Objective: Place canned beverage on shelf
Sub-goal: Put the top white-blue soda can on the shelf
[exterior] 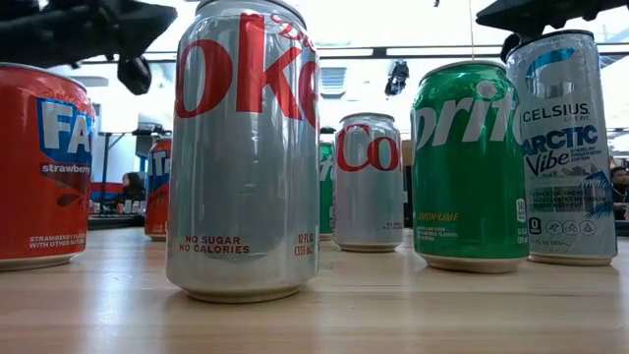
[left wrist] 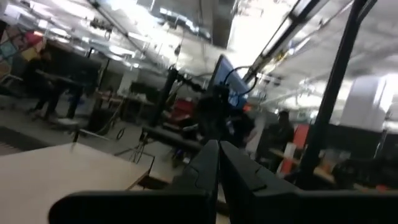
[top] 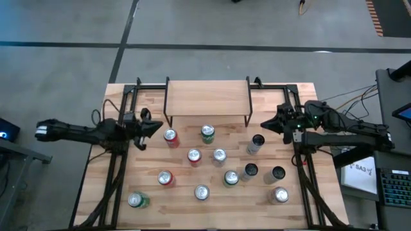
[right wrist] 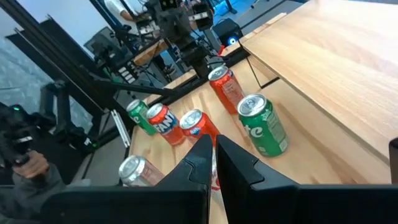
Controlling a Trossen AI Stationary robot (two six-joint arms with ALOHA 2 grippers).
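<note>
Left gripper (top: 156,126) hovers at the counter's (top: 186,215) 9 o'clock edge, fingers (left wrist: 214,171) together, holding nothing. Its tip points toward the red can (top: 171,137) just beside it. Left wrist view looks out over the counter into the room; no can shows in it.

Shelf (top: 207,97) stands at 12 o'clock on the counter, its board bare; nothing has been placed yet. The cans stand scattered below it, toward 6 o'clock. Nearest the shelf: the red can and the green can (top: 207,133), the red just in front of a leg, the green before the middle.

Judgement: the step in hand is the first pick. To do it well, part the fingers fully before descending, come down over one can upright, and grip mid-body so it does not tip. The red can is the natural choice for the left arm; it stands apart from its neighbours on the 9 o'clock side.

Obstructions: the silver can (top: 219,156) and a second red can (top: 194,156) crowd the centre; a sweep through there risks knocking them over. One of the shelf's black legs sits close to the near red can.

Right gripper (top: 268,124) waits at the 3 o'clock edge, fingers (right wrist: 199,158) together, empty. A dark can (top: 256,143) stands near it.
</note>
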